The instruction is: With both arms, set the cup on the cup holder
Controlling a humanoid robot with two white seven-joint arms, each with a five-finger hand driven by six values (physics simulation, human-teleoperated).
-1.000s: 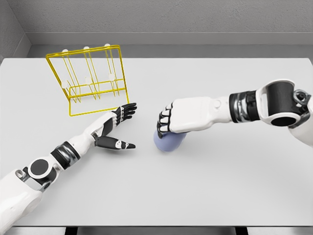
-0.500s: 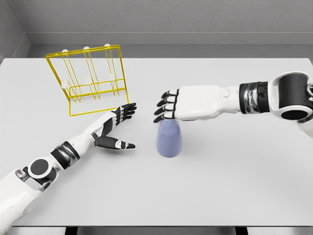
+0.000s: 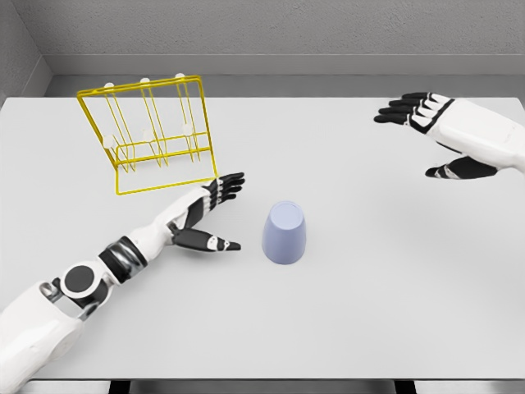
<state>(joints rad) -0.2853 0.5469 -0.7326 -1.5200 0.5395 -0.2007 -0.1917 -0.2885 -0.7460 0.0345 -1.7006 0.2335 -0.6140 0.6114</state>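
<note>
Head view: lavender cup stood upside down mid-table, untouched. Left hand lay just beside it, fingers spread, empty. Right hand hovered well apart at far right, fingers spread, empty. Yellow wire cup holder stood back left.

The right hand is cut off at the wrist by the right edge, so its arm is not seen. The left arm's shoulder is cropped at the lower left corner. The bench is cropped at the bottom edge.
</note>
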